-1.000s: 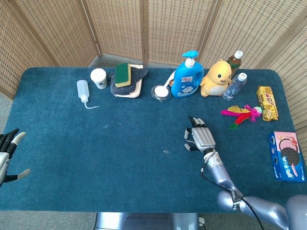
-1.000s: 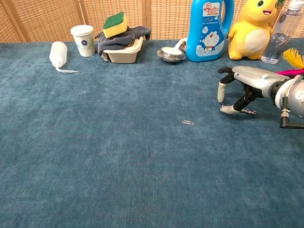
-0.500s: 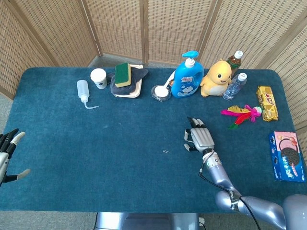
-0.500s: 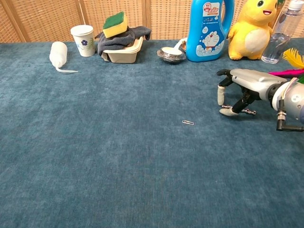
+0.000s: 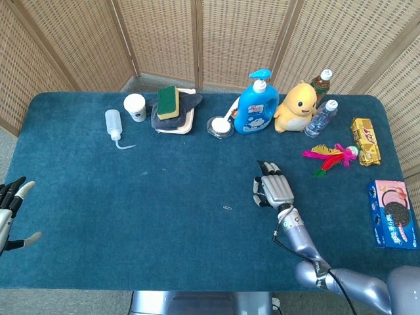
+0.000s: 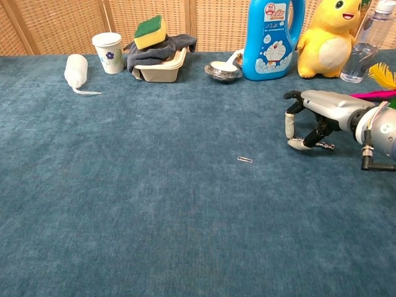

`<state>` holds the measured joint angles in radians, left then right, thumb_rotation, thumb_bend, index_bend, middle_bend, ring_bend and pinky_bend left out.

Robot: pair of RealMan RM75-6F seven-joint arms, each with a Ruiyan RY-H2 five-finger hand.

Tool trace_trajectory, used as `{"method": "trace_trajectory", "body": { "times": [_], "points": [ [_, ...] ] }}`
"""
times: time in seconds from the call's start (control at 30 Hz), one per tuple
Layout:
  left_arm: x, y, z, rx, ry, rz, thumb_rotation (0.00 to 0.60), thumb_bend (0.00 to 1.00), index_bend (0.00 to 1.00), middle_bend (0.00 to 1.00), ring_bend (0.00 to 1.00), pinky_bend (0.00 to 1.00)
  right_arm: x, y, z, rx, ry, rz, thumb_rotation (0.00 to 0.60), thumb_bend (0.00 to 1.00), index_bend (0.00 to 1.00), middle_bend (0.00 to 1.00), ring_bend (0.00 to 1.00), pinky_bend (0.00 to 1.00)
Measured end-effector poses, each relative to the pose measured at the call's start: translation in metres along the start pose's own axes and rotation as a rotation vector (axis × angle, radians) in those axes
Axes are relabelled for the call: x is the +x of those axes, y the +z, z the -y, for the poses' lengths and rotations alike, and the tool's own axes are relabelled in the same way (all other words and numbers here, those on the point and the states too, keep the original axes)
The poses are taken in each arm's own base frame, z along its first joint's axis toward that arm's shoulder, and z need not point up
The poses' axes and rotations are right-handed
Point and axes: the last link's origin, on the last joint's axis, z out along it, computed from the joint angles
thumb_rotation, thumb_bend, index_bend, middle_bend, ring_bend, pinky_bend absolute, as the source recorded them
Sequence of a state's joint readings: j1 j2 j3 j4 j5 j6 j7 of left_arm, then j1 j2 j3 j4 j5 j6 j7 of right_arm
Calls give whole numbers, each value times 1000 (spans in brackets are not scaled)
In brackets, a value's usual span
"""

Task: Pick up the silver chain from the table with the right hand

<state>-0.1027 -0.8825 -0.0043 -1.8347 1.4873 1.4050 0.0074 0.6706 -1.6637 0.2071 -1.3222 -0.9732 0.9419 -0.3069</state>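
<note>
- Over the last second the right hand (image 6: 322,117) has shifted only slightly, staying palm-down over the same patch of the blue table (image 6: 154,204), in front of the blue soap bottle (image 6: 270,37) and to its right; the paperclip (image 6: 245,159) has not moved.
- The silver chain (image 6: 323,145) lies on the cloth directly under that hand, a short glinting run showing by the thumb tip in the chest view.
- The fingers (image 6: 288,124) arch downward around the chain, tips at or near the cloth; whether the thumb and a finger already pinch it, I cannot tell.
- My judgement: the grasp is being settled rather than finished, as nothing has lifted.
- The left hand (image 5: 10,213) hangs far to the left of the bottle, at the table's edge, fingers spread and empty.
- Containers: left of the bottle a small bowl (image 6: 223,69) holds something white with a spoon-like handle; further left a shallow tray (image 6: 162,67) carries a grey cloth (image 6: 176,44) and a green-and-yellow sponge (image 6: 150,31).
- Beyond the tray stand a paper cup (image 6: 108,52), contents hidden, and a squeeze bottle (image 6: 75,69) on its side.
</note>
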Motion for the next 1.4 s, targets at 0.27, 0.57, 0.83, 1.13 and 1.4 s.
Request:
{"method": "trace_trajectory", "body": {
  "times": [0.27,0.57,0.83,1.13,1.4],
  "points": [
    [0,0,0,-1,-1,1,600,221,0,0,0,0,-1,0,0,2,-10,7,600,379,545,0,0,0],
    [0,0,0,-3,-1,3,600,221,0,0,0,0,-1,-1,-1,-2,-19,10,600,383,490,0,0,0],
    [-1,0,-1,-3,1,6,600,221,0,0,0,0,1,-4,-5,4,-27,21,600,383,364,0,0,0],
    [-1,0,-1,-5,2,8,600,222,0,0,0,0,4,-8,-4,9,-36,25,600,384,349,0,0,0],
    [-2,0,-2,-6,0,10,600,221,0,0,0,0,7,-11,-3,17,-43,24,600,384,346,0,0,0]
  ]
}}
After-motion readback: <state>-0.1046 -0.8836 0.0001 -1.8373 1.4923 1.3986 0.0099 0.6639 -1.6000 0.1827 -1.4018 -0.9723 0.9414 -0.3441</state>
